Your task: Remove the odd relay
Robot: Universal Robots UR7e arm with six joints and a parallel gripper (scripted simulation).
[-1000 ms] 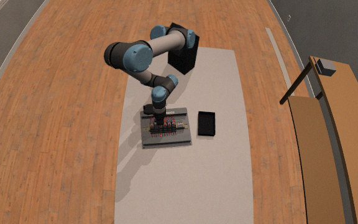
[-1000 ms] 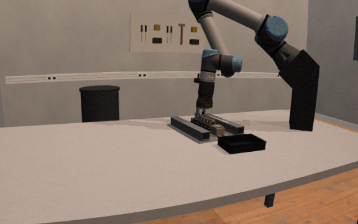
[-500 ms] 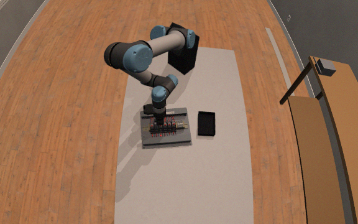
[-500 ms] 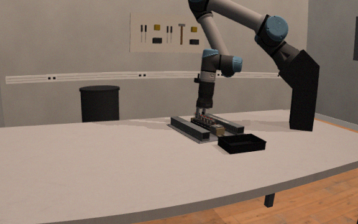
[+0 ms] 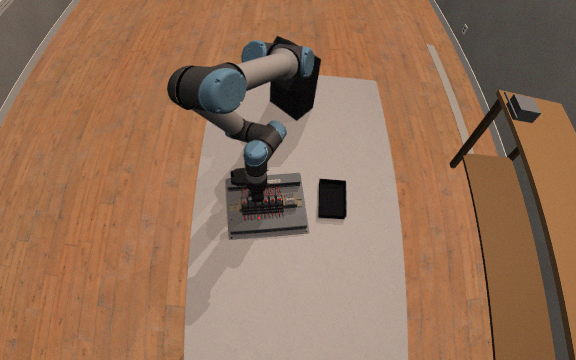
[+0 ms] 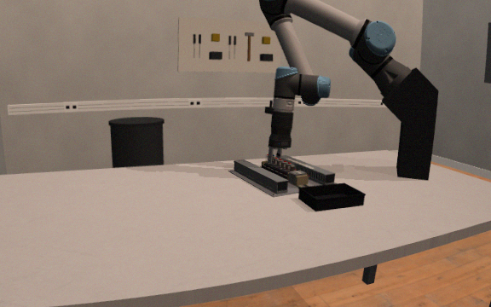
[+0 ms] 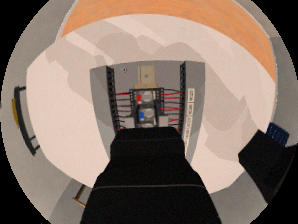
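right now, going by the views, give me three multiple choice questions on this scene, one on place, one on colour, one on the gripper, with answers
1. Where is the black parts tray?
A) On the relay panel
B) Beside the relay panel, on the table
C) On the floor

2. What colour is the button of the relay at the gripper?
A) Yellow
B) Green
C) Blue

3. What state is the gripper in?
A) Shut on a relay
B) Open, holding nothing
C) Shut on the tray's rim

1: B, the top view shows the black parts tray next to the relay panel, with a gap between.
2: C, the wrist view shows a blue button between the fingers, a red one on the neighbour.
3: A, the gripper has its fingers closed against both sides of the blue-button relay.
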